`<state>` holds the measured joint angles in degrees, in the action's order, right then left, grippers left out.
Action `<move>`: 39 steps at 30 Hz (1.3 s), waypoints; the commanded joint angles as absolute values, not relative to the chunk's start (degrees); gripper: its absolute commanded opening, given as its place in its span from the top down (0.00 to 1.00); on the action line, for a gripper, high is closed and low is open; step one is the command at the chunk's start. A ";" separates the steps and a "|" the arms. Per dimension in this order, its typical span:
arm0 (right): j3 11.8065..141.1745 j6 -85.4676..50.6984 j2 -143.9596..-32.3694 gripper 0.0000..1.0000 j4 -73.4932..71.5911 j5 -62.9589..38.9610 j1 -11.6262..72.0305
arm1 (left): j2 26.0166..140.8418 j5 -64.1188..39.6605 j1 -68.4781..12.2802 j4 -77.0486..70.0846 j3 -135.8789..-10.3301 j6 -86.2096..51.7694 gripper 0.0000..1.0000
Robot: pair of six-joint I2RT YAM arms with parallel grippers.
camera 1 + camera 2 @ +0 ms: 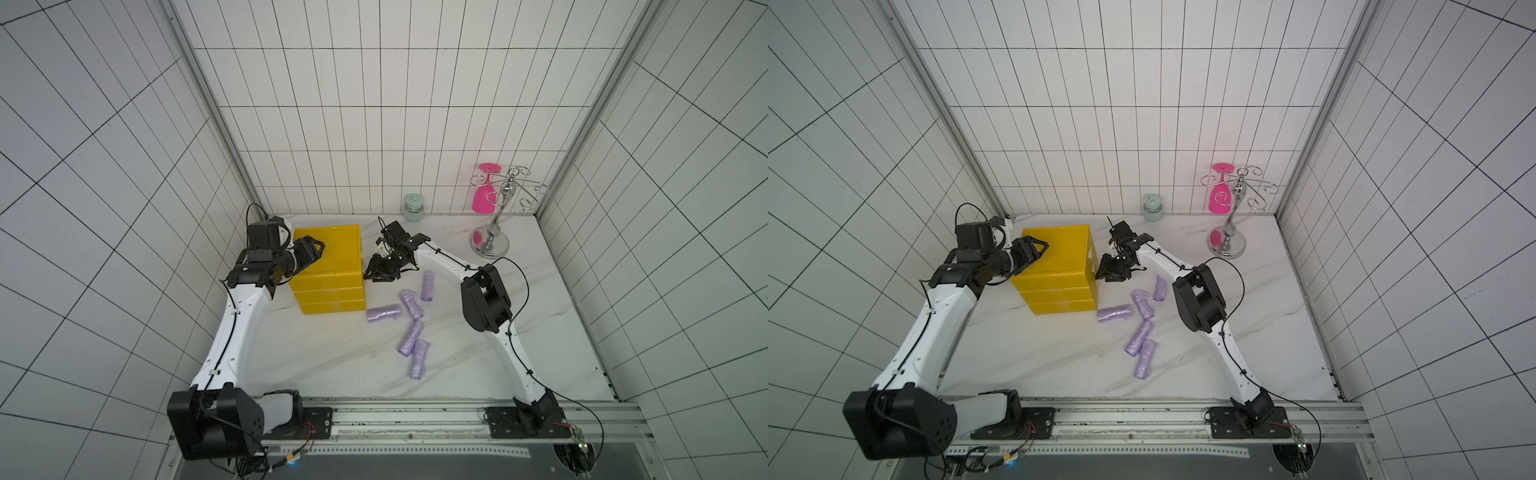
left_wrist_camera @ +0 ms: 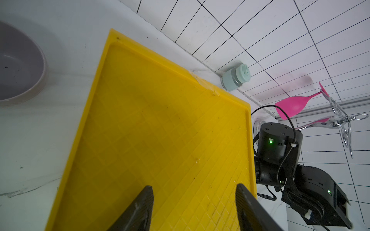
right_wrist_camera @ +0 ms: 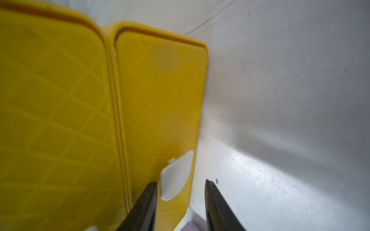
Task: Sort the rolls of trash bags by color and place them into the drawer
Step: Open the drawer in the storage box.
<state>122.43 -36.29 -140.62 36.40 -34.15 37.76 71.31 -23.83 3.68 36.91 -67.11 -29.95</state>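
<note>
Rolls of trash bags (image 1: 411, 304) lie loose on the surface (image 1: 332, 365) just right of the yellow drawer unit (image 1: 328, 253). All are lilac: you can count five in both top views, with no green or blue one in sight. The unit shows three stacked tiers, none visibly pulled out.

Expect each roll to be very light and soft. It is crinkled thin film that should give under the pads and may roll away if nudged. Take one across its middle, jaws square to its long axis, and squeeze gently. Several lie touching or nearly so, so you would do best to start with an outlying one, such as the roll nearest the right arm (image 1: 427, 286).

Your left end effector (image 2: 193, 188) hovers over the unit's top, jaws apart and nothing between them. Your right end effector (image 3: 180, 182) sits at the unit's side face by a white handle (image 3: 176, 176), jaws apart too. Whether they touch the drawer front you cannot tell. A drawer will need opening before any roll goes in.
</note>
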 commanded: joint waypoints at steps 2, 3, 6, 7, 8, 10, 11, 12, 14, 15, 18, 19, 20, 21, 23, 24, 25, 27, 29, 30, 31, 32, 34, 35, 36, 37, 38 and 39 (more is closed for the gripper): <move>124.65 -38.03 -142.10 0.58 34.28 -35.53 37.63 | 71.44 -23.55 3.44 35.60 -66.19 -29.01 0.35; 124.72 -38.10 -142.16 0.59 34.28 -35.30 37.64 | 71.48 -23.52 3.45 35.60 -66.16 -29.00 0.35; 124.54 -38.47 -142.55 0.65 34.35 -34.39 37.54 | 71.45 -23.23 3.43 35.44 -65.88 -29.00 0.35; 124.49 -38.58 -142.68 0.67 34.37 -34.21 37.53 | 71.39 -23.20 3.43 35.38 -65.73 -29.00 0.35; 124.45 -38.59 -142.81 0.69 34.45 -34.03 37.49 | 71.42 -23.15 3.44 35.33 -65.51 -29.00 0.35; 124.29 -38.33 -142.91 0.72 34.79 -33.64 37.44 | 71.42 -23.11 3.47 35.16 -65.22 -29.00 0.35; 124.21 -37.98 -142.91 0.75 35.26 -33.25 37.37 | 71.39 -22.90 3.49 35.07 -64.97 -28.99 0.35; 124.08 -37.74 -142.72 0.77 35.69 -32.79 37.30 | 71.41 -22.85 3.51 35.00 -64.89 -28.92 0.35; 122.78 -37.21 -141.71 0.81 35.86 -31.75 36.88 | 71.53 -22.92 3.69 34.96 -64.64 -28.92 0.35; 121.98 -37.01 -141.12 0.84 35.86 -31.28 36.65 | 71.53 -22.86 3.74 34.92 -64.55 -28.99 0.36; 119.39 -35.92 -138.91 0.89 35.86 -30.46 35.42 | 71.52 -22.99 3.92 34.65 -64.34 -29.05 0.36; 118.31 -35.46 -138.10 0.91 35.94 -30.17 34.92 | 71.50 -23.11 3.88 34.63 -64.32 -29.07 0.36; 117.36 -34.90 -137.19 0.93 36.03 -29.83 34.32 | 71.52 -23.11 4.01 34.58 -64.33 -29.09 0.36; 116.44 -34.45 -136.40 0.94 36.19 -29.59 33.77 | 71.49 -23.16 4.01 34.54 -64.29 -29.09 0.36; 114.30 -33.31 -134.46 0.95 36.43 -29.07 32.38 | 71.53 -23.20 4.17 34.45 -64.32 -29.09 0.36; 113.39 -32.87 -133.65 0.95 36.55 -28.85 31.75 | 71.61 -23.29 4.24 34.46 -64.34 -29.07 0.36; 112.28 -32.38 -132.72 0.95 36.65 -28.62 31.11 | 71.58 -23.35 4.24 34.40 -64.32 -29.09 0.36; 110.36 -31.51 -131.16 0.96 36.66 -28.35 29.88 | 71.69 -23.38 4.33 34.28 -64.36 -29.08 0.36; 108.00 -30.31 -129.43 0.96 36.78 -27.81 28.48 | 71.78 -23.59 4.35 34.19 -64.41 -29.07 0.36; 107.10 -29.84 -128.85 0.96 36.87 -27.69 27.92 | 71.78 -23.58 4.38 34.19 -64.38 -29.08 0.36; 106.05 -29.41 -128.23 0.96 36.91 -27.69 27.17 | 71.81 -23.57 4.41 34.15 -64.38 -29.17 0.36; 105.04 -29.06 -127.70 0.96 36.83 -27.60 26.47 | 71.89 -23.64 4.43 34.10 -64.38 -29.16 0.36; 103.30 -28.57 -126.95 0.96 36.83 -27.75 25.15 | 71.94 -23.66 4.43 33.95 -64.40 -29.18 0.36; 102.41 -28.37 -126.59 0.97 36.83 -27.73 24.46 | 71.98 -23.70 4.45 34.01 -64.37 -29.18 0.36; 101.61 -28.24 -126.27 0.97 36.78 -27.86 23.87 | 71.98 -23.71 4.41 33.93 -64.42 -29.16 0.36; 101.06 -28.15 -126.01 0.97 36.66 -27.88 23.35 | 72.11 -23.70 4.41 33.84 -64.35 -29.18 0.36; 100.49 -27.92 -125.67 0.97 36.57 -27.88 22.87 | 72.19 -23.75 4.48 33.84 -64.36 -29.14 0.36; 99.90 -27.73 -125.30 0.97 36.48 -27.78 22.47 | 72.24 -23.74 4.40 33.91 -64.36 -29.17 0.36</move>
<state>102.63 -28.99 -127.61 36.49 -30.11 24.21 71.33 -24.08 4.12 33.23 -65.49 -29.74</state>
